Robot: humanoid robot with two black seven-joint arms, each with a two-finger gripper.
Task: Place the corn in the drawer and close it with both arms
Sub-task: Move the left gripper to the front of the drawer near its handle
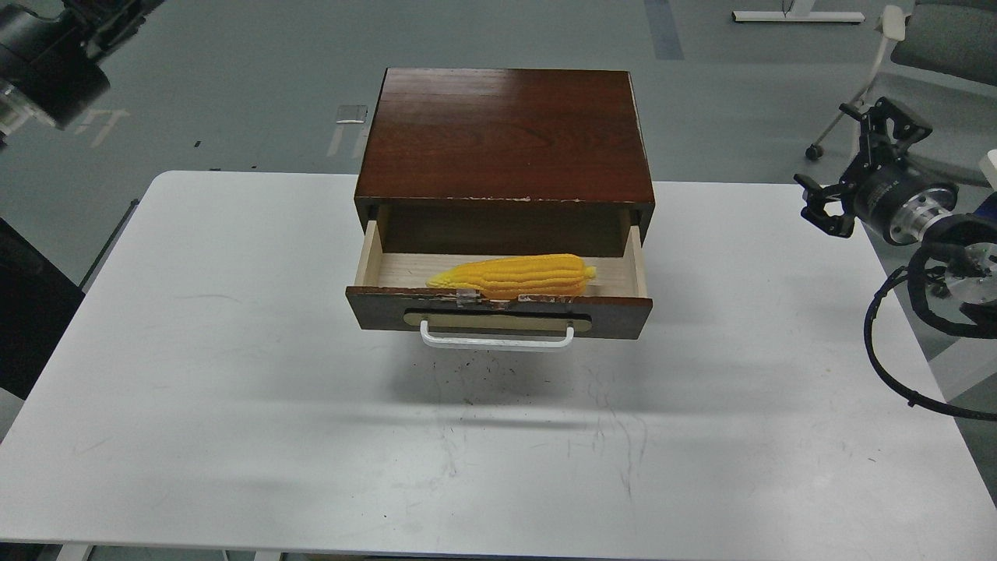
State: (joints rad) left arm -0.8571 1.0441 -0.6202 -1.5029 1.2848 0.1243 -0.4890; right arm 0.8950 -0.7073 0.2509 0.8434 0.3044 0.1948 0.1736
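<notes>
The yellow corn (510, 276) lies lengthwise in the open drawer (498, 312) of the reddish-brown box (502, 132), resting against the chipped front edge. The white handle (497, 340) faces me. My right gripper (845, 160) is open and empty, raised beside the table's far right edge, well right of the box. My left arm shows only at the top left corner. Its gripper (117, 12) is mostly cut off by the top edge, far from the box.
The box stands at the back middle of the white table (234, 389). The table has scuff marks in front of the drawer. An office chair (935, 39) stands on the floor at the back right. A dark panel (31, 312) is at the left edge.
</notes>
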